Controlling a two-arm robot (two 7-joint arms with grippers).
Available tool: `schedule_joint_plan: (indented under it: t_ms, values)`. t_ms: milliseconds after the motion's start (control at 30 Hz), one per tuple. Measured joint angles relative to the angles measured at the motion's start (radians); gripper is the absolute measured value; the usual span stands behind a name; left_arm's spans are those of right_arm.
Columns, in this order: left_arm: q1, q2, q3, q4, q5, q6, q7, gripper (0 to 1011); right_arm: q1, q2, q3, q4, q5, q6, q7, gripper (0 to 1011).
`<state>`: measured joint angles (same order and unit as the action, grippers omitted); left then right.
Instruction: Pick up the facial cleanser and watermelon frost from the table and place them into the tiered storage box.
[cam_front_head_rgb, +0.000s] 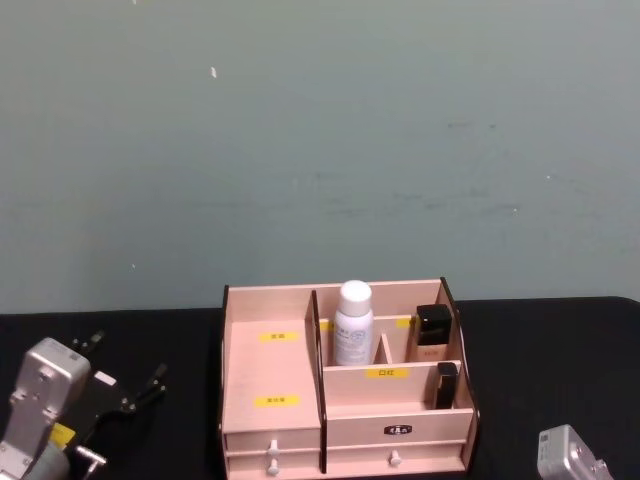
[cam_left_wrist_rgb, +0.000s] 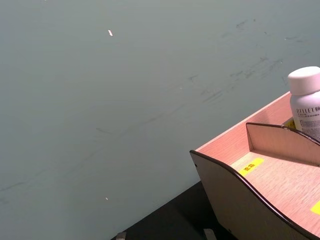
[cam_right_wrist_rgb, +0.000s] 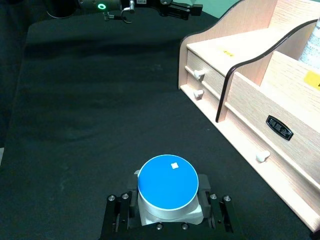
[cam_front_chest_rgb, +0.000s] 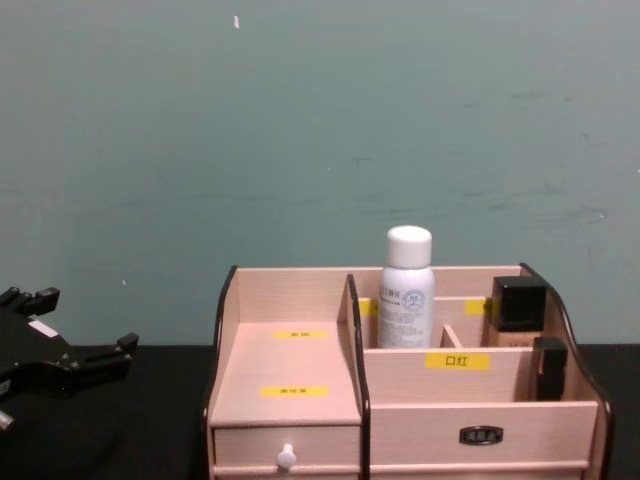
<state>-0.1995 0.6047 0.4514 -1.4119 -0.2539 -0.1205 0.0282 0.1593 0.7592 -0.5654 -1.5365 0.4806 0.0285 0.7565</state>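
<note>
The right claw (cam_right_wrist_rgb: 170, 207) pinches the watermelon frost (cam_right_wrist_rgb: 167, 181) below its lid, near the desk's (cam_right_wrist_rgb: 75, 125) front edge, in front of the tiered storage box (cam_front_head_rgb: 265, 370). The small, stiff jar looks light but probably slick. The facial cleanser (cam_front_head_rgb: 352, 322) stands in a rear compartment. The left claw (cam_front_head_rgb: 130, 358) rests spread at the left.

Head high, chest low; share box (cam_front_head_rgb: 262, 368)

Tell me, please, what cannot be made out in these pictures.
- Cleanser base: hidden behind the box dividers in head and chest views.
- Jar base: covered by its own lid in right wrist view, so lifted or resting is unclear.
- Yellow labels: too small to read in head view.
</note>
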Motion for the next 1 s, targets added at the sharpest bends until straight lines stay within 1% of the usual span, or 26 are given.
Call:
schedule_joint_plan:
  t_ms: [1000]
  values:
    - [0.0, 0.0, 0.0, 0.0, 0.0, 0.0, 0.0, 1001, 0.002, -0.002, 0.001, 0.006, 0.002, -0.001, 0.002, 711]
